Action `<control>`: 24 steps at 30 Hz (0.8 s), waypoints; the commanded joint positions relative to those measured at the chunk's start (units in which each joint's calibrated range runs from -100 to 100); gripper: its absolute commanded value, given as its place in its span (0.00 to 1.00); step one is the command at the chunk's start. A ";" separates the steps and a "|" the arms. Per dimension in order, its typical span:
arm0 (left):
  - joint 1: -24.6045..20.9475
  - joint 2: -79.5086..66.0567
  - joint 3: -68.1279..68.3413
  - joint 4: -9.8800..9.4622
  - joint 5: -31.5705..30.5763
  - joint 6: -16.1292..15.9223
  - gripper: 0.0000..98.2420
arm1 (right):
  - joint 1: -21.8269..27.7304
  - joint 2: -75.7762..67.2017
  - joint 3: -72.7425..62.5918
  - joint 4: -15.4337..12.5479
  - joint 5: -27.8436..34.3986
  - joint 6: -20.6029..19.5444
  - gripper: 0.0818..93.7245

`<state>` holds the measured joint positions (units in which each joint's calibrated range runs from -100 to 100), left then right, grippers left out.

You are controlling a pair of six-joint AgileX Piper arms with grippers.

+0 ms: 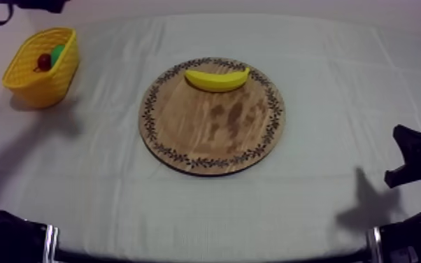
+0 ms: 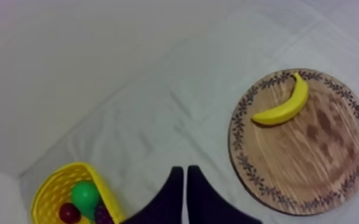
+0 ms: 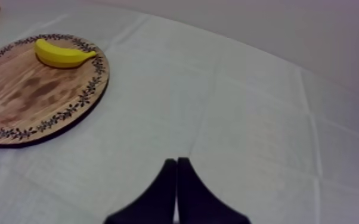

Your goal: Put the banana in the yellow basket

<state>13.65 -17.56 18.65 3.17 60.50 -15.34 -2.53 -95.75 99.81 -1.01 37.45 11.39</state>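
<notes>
Lying free on the wooden board (image 1: 213,129) (yellow basket (image 1: 26,85) well apart), the banana (image 1: 217,79) awaits left tool (image 2: 185,170) and right tool (image 3: 176,161), both closed empty.

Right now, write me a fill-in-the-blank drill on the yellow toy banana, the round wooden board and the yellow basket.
1. The yellow toy banana lies on the round wooden ____.
2. The small red fruit and the green pear sit inside the yellow ____.
3. The left gripper and the right gripper are both ____.
Missing: board; basket; shut.
</notes>
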 commanded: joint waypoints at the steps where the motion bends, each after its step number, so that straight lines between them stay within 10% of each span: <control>1: 2.32 5.73 -3.13 -0.04 0.82 -0.46 0.00 | 0.00 0.00 -0.03 0.01 -0.03 0.01 0.00; 24: 15.46 36.35 -25.49 -2.71 12.33 -3.73 0.01 | 0.00 0.00 -0.03 0.01 -0.03 0.01 0.00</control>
<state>28.97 16.85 -5.38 0.53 72.29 -19.00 -2.53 -95.75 99.81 -1.01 37.44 11.40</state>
